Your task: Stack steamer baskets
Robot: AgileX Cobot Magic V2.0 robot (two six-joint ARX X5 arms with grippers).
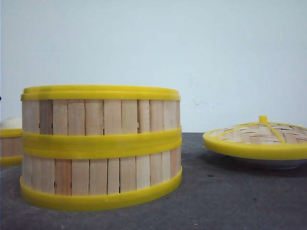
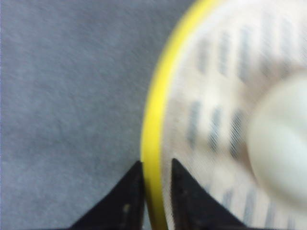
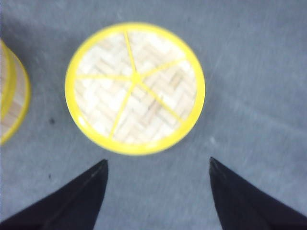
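Observation:
Two steamer baskets stand stacked left of the middle, the upper one (image 1: 100,115) on the lower one (image 1: 100,175). A third steamer basket (image 1: 9,143) shows at the far left edge, with a white bun (image 1: 12,123) in it. In the left wrist view my left gripper (image 2: 157,161) is shut on that basket's yellow rim (image 2: 156,110), one finger outside the wall and one inside; the bun (image 2: 280,143) lies beyond, blurred. My right gripper (image 3: 158,160) hangs open over bare table, holding nothing. Neither gripper shows in the front view.
A domed woven lid (image 1: 259,134) with yellow rim rests on a white plate (image 1: 271,164) at the right; it lies just ahead of the right gripper as the lid (image 3: 135,86). The stack's edge (image 3: 12,96) shows beside it. The table is dark grey.

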